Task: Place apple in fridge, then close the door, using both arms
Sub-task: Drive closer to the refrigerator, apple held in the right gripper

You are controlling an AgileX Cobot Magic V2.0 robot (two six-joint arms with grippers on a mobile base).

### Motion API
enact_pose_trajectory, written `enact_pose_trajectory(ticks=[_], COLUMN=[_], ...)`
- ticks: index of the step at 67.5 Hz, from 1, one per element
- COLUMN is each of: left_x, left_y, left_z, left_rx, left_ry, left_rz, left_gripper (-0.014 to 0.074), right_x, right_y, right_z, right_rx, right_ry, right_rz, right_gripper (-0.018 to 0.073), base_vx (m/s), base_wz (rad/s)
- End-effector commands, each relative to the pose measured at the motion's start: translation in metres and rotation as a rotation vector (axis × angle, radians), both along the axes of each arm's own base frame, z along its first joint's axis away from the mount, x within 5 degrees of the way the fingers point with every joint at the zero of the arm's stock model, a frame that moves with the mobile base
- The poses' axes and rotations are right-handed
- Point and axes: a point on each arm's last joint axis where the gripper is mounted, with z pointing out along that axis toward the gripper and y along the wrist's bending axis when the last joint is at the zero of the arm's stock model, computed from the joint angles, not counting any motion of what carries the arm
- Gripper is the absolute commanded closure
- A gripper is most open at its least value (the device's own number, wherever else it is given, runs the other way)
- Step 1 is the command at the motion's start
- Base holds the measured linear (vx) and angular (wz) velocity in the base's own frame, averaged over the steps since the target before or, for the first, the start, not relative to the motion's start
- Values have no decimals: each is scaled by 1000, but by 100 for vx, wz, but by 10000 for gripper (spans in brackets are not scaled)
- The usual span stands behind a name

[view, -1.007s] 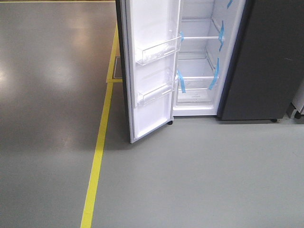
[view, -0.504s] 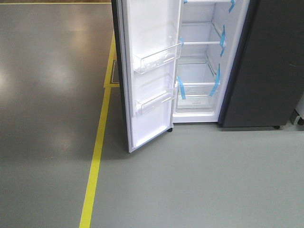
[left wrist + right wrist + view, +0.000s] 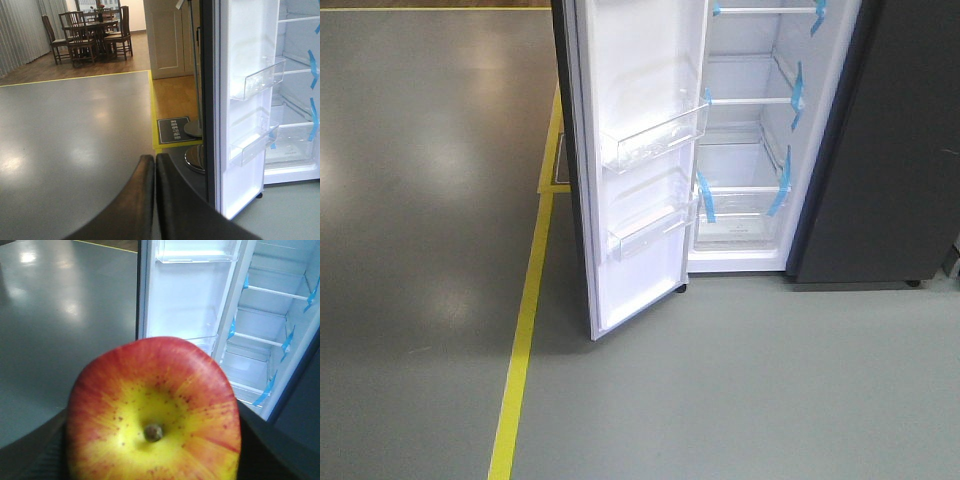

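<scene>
Left end effector (image 3: pixel 155 161) closed; right (image 3: pixel 153 450) clamped.

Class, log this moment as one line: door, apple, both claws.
door: open | apple: gripped by right claw, not yet in fridge | left claw: shut, empty

Front view: mounted high, tilted down at the floor (image 3: pixel 770 380). The fridge (image 3: pixel 880 150) sits far right, its open door (image 3: pixel 640 170) at centre, and the yellow floor line (image 3: pixel 525 340) runs near to far on the left.

Left wrist view: low and roughly level, looking past the left pincer (image 3: pixel 154 159), whose fingers are pressed together at the bottom edge. It faces the door's edge, with a dining table (image 3: pixel 95 30) far left.

Right wrist view: the apple (image 3: pixel 155 415) is right against the lens and fills the lower frame, with the fridge interior beyond.

Shared by all three: door bins (image 3: pixel 655 135), shelves (image 3: pixel 750 100), blue tape (image 3: pixel 705 197).
</scene>
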Motion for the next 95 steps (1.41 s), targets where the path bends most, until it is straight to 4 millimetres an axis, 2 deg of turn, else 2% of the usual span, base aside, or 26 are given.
enact_pose_trajectory(ticks=[1,95], left_x=[0,0], left_y=[0,0], left_z=[-2,-2], left_rx=[-15,-15], left_ry=[-62,-62], left_rz=[4,4], left_gripper=[602,602], right_x=[-3,-3], right_y=[0,0], right_z=[15,15], right_rx=[27,27], right_ry=[-106,-106], right_rz=[-9,-9], right_gripper=[517,517], base_vx=[14,13], base_wz=[3,2])
